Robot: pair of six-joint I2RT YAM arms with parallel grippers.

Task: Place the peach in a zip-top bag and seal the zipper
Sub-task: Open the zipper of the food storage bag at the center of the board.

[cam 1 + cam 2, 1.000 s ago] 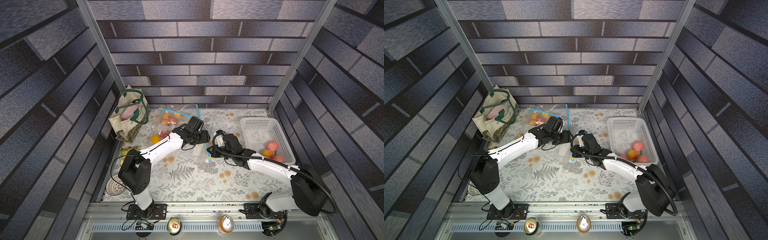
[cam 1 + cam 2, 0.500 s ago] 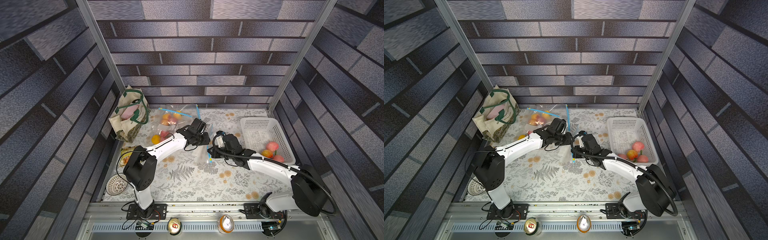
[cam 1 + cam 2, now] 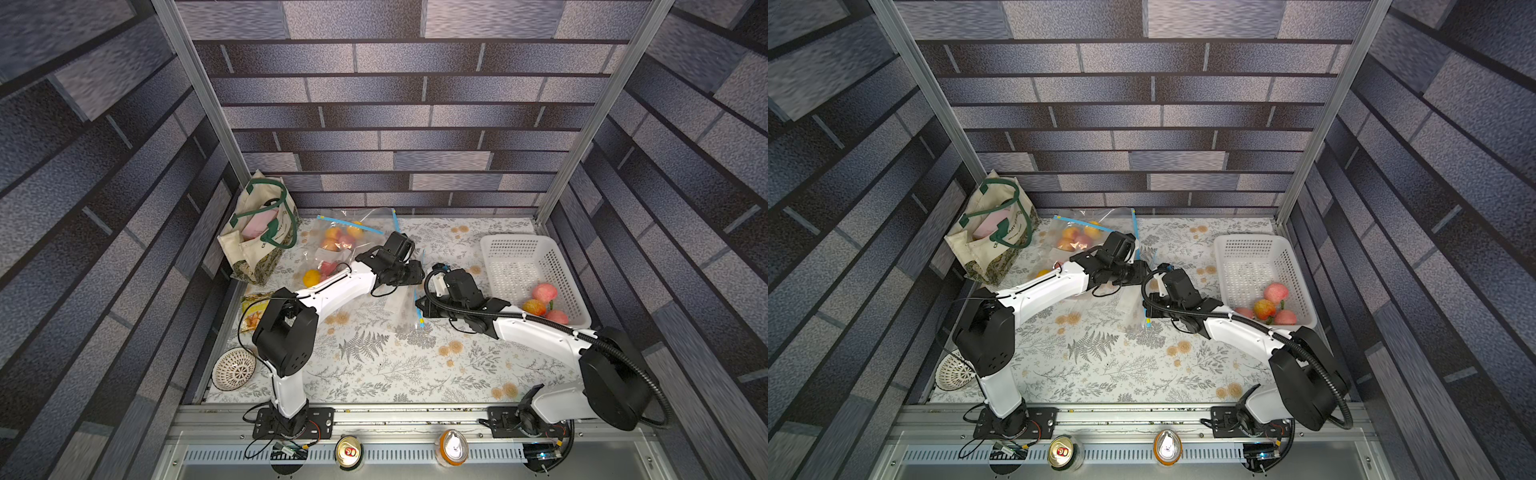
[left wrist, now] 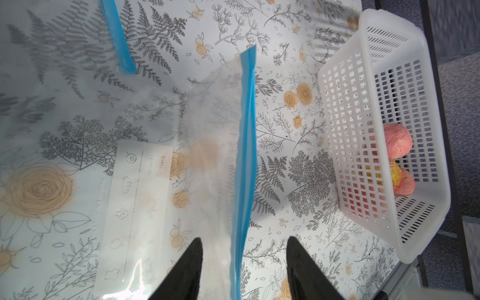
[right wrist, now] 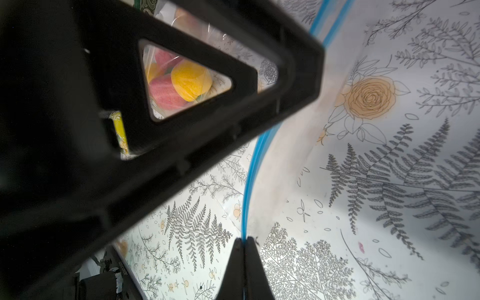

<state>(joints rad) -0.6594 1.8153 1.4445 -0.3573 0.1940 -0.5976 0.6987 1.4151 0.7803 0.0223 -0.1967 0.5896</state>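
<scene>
A clear, empty zip-top bag [image 3: 399, 305] [image 3: 1130, 307] hangs between my two grippers at mid-table. Its blue zipper [image 4: 246, 130] [image 5: 250, 181] runs along the raised edge. My right gripper [image 5: 244, 238] [image 3: 420, 309] is shut on one end of that zipper strip. Over the other end my left gripper [image 4: 244, 239] [image 3: 411, 276] stands open, with a finger on each side of the strip and neither touching it. Three peaches [image 3: 544, 293] [image 4: 397, 140] lie in the white basket [image 3: 515, 249] [image 4: 376, 52] at the right.
Other zip bags filled with fruit [image 3: 340, 241] lie at the back left, beside a cloth tote [image 3: 257, 232]. A snack packet [image 3: 253, 311] and a white perforated dish [image 3: 233, 369] sit along the left edge. Two cans [image 3: 348, 451] stand on the front rail.
My left gripper has shifted a little to the right, closer to the right gripper at the bag's zipper, and its jaws have narrowed. The right arm has kept its place and grip.
</scene>
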